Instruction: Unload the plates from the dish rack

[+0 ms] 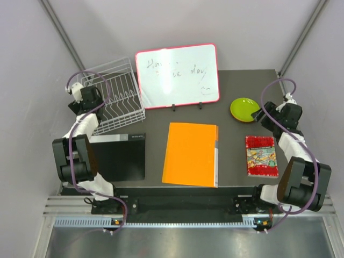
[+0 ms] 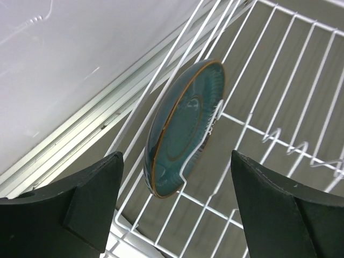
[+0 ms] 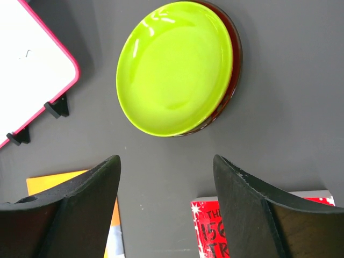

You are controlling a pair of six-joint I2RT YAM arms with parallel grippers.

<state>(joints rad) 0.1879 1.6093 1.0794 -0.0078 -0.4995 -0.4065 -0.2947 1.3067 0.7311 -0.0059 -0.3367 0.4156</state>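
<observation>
The white wire dish rack (image 1: 121, 94) stands at the back left. In the left wrist view a dark teal plate (image 2: 183, 129) stands on edge between the tines of the rack (image 2: 279, 107). My left gripper (image 2: 176, 166) is open just short of the plate, one finger on each side; in the top view it (image 1: 95, 99) is over the rack's left side. A lime green plate (image 3: 174, 67) lies on a red plate (image 3: 235, 70) at the back right (image 1: 244, 109). My right gripper (image 3: 166, 161) is open and empty just in front of this stack.
A pink-framed whiteboard (image 1: 177, 75) stands at the back middle. An orange folder (image 1: 192, 154) lies in the middle, a black notebook (image 1: 119, 156) in front of the rack, a red patterned booklet (image 1: 261, 156) at the right. Grey walls close in both sides.
</observation>
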